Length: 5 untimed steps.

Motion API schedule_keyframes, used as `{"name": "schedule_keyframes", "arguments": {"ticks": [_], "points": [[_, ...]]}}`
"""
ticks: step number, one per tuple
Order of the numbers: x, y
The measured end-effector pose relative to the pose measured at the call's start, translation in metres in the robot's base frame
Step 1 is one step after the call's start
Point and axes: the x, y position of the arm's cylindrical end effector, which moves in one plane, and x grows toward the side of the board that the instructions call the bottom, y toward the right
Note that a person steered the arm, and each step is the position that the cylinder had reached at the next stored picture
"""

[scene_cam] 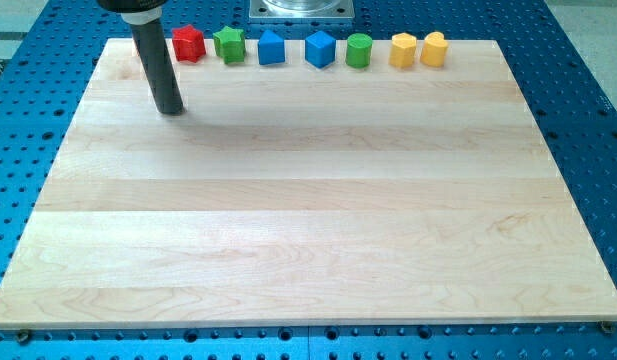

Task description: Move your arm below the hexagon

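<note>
The yellow hexagon block [403, 49] stands in the row of blocks along the board's top edge, second from the view's right. My tip [171, 109] rests on the board at the upper left, just below and slightly left of the red star block [188, 43]. It is far to the left of the hexagon and touches no block. The dark rod rises from the tip to the view's top edge.
The row also holds a green star [229, 44], a blue triangle-like block [272, 47], a blue cube [320, 49], a green cylinder [359, 49] and a yellow heart [434, 48]. The wooden board [308, 230] lies on a blue perforated table.
</note>
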Motion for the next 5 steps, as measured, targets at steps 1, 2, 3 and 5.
{"name": "schedule_keyframes", "arguments": {"ticks": [1, 2, 3, 5], "points": [[0.0, 0.0], [0.0014, 0.0], [0.0031, -0.0039], [0.0064, -0.0038]]}}
